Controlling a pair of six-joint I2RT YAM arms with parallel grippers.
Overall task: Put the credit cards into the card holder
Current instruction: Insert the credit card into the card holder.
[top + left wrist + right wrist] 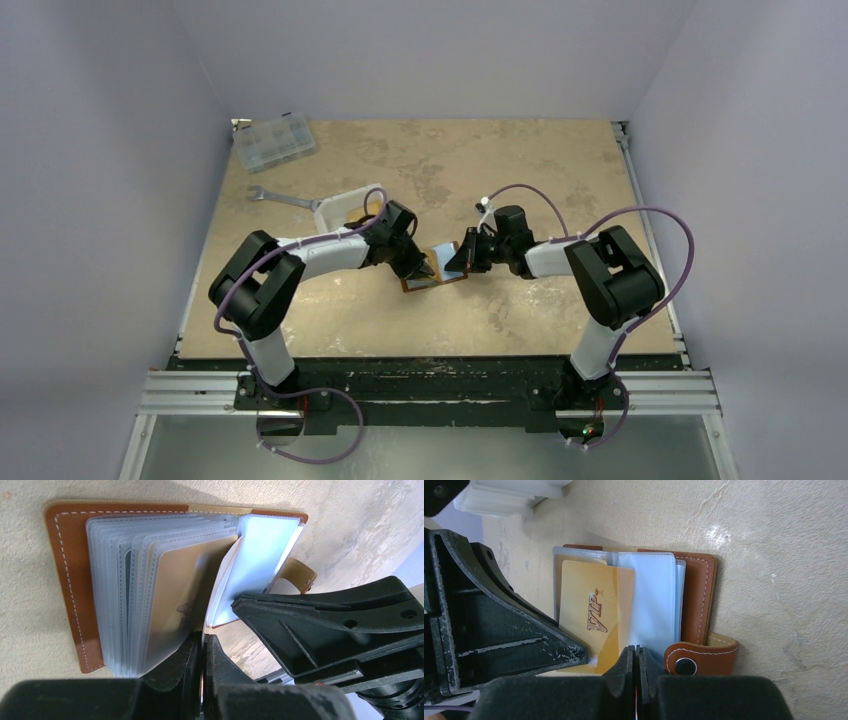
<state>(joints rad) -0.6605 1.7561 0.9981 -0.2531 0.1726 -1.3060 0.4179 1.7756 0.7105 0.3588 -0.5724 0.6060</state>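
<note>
card holder (696, 595) lies open in the middle of the surface (560, 170). left claw (204, 640) pinches the stiff, slick gold card (594, 605) by its edge, a good hold; right claw (636, 651) nips a floppy sleeve (260, 545).

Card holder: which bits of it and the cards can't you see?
- Left wrist view: the orange-yellow card has its bottom edge behind the left fingers; the strap is partly behind the right fingers.
- Right wrist view: the light blue card has its lower end behind the right fingers, so what they pinch is unclear.
- Top view: the card holder is tiny, mostly covered by the fingers; sleeves too small to see.
</note>
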